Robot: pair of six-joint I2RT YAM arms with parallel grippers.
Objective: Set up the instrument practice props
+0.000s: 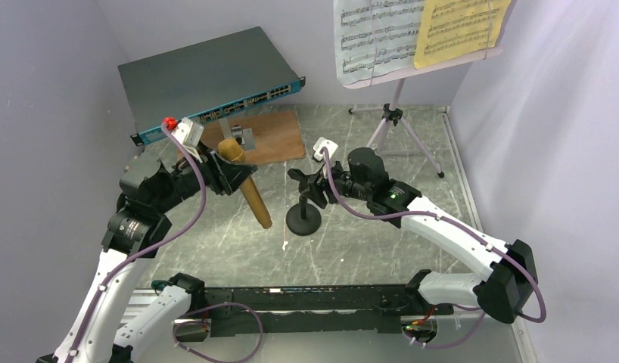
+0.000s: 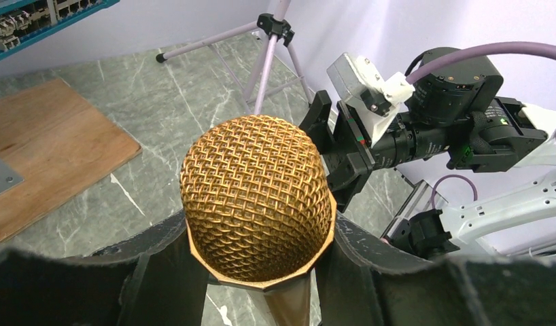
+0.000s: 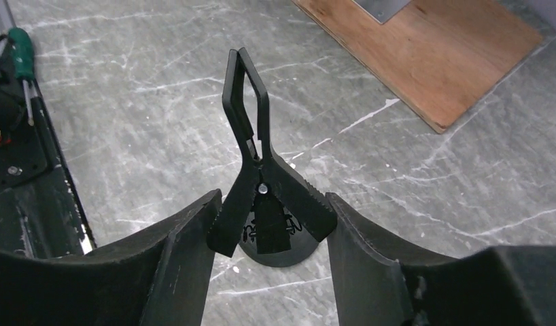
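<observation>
My left gripper [image 1: 229, 170] is clamped on the gold microphone [image 1: 250, 189] just under its mesh head. From my left wrist, the fingers [image 2: 160, 272] hug it on both sides and the head fills the middle of the view. The microphone hangs tilted, head up and towards the back, handle slanting down towards the near right. Its tail is up in the air, clear of the grey marbled table [image 1: 216, 242].

Just right of that tail, the black mic stand [image 1: 303, 219] sits upright on its round base. My right gripper [image 1: 310, 185] is at its top. From my right wrist, my fingers [image 3: 187, 238] have closed in on the two rear wings of the stand's clip [image 3: 251, 136], one pad against each, and the clip's front tips meet.

Behind these lies a wooden board [image 1: 280, 140] with a metal block on it, and behind that a grey network switch [image 1: 208, 76], tilted.

In the far right corner is the lilac music stand [image 1: 397, 113] on tripod legs, with a white sheet [image 1: 374, 38] and a yellow sheet [image 1: 458, 30] side by side
</observation>
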